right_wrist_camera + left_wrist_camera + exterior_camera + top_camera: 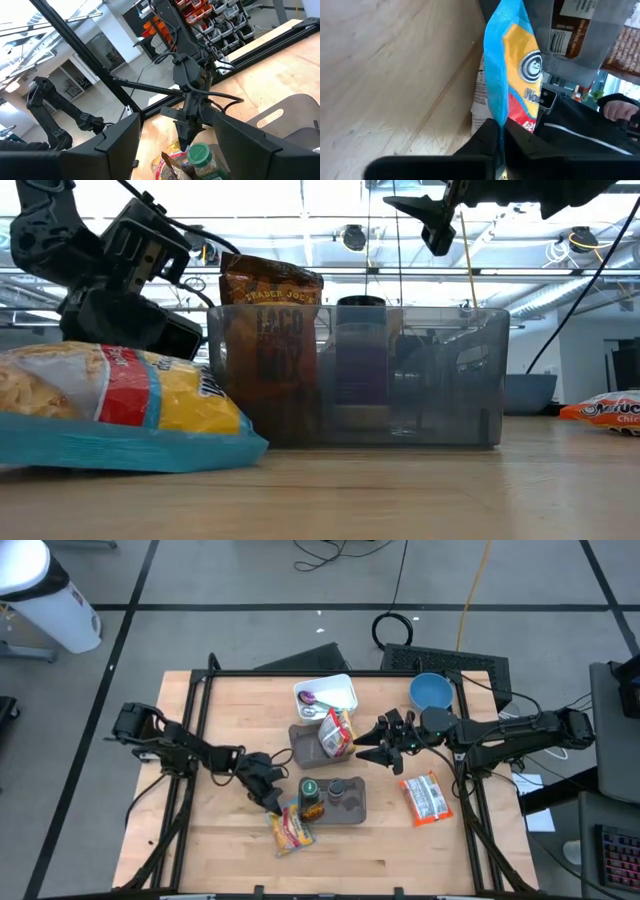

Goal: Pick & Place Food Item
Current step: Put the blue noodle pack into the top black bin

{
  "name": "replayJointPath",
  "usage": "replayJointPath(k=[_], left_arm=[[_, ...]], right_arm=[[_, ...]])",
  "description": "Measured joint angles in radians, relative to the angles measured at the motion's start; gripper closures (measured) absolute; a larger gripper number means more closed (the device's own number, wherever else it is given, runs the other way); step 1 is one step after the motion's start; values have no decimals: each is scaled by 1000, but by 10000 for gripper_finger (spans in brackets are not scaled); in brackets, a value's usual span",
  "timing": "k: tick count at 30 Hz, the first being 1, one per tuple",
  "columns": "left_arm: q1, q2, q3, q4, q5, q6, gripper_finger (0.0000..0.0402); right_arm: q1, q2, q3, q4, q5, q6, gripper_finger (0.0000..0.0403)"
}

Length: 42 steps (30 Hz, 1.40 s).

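a: where's the left gripper (pixel 270 800)?
b: mine. low over the table (pixel 230 850), toward the near edge, just left of the grey tray (pixel 352 808). fingers clamped tight on the edge of the chip bag (pixel 291 831).
a: bag off the table?
b: in the low view the chip bag lies on the wood, in front of the tray's left end. from my wrist cam the blue seam runs straight into my closed fingertips (pixel 492 137).
a: what's in the tray?
b: green-lid jar (pixel 310 790) at the left end, a dark lidded jar beside it. a red-and-white snack bag (pixel 337 733) sits in the second grey tray (pixel 300 740), nearer the far edge.
a: right gripper (pixel 362 745)?
b: up in the air beside the red-and-white snack bag, fingers spread, gripping nothing.
a: anything else out?
b: white dish (pixel 326 694) and blue bowl (pixel 430 691) at the far edge, orange snack pack (pixel 425 797) toward the right edge.
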Motion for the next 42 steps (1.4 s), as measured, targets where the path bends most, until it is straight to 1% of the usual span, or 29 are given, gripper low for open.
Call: replayJointPath(k=[2, 6, 8, 13, 15, 20, 26, 29, 37, 42], left_arm=[[9, 0, 0, 0, 20, 17, 395], [28, 0, 0, -1, 64, 26, 392], [35, -7, -2, -4, 86, 26, 396], [48, -54, -6, -42, 91, 22, 394], [54, -94, -5, -86, 93, 30, 397], [68, -224, -4, -298, 74, 74, 397], [82, -417, -4, -484, 0, 91, 398], [87, -511, -3, -563, -60, 88, 397], [94, -763, -3, -621, -241, 60, 398], [94, -855, 44, -706, -315, 63, 399]], right_arm=[[0, 0, 0, 0, 0, -8, 154], [0, 0, 0, 0, 1, -11, 154], [0, 0, 0, 0, 1, -15, 154], [0, 0, 0, 0, 2, -15, 154], [0, 0, 0, -2, 2, -13, 154], [0, 0, -1, -19, 3, -9, 154], [0, 0, -1, -38, 3, -8, 154], [0, 0, -1, -38, 3, -10, 154], [0, 0, -1, -41, 3, -14, 154], [0, 0, -1, -45, 3, -21, 154]])
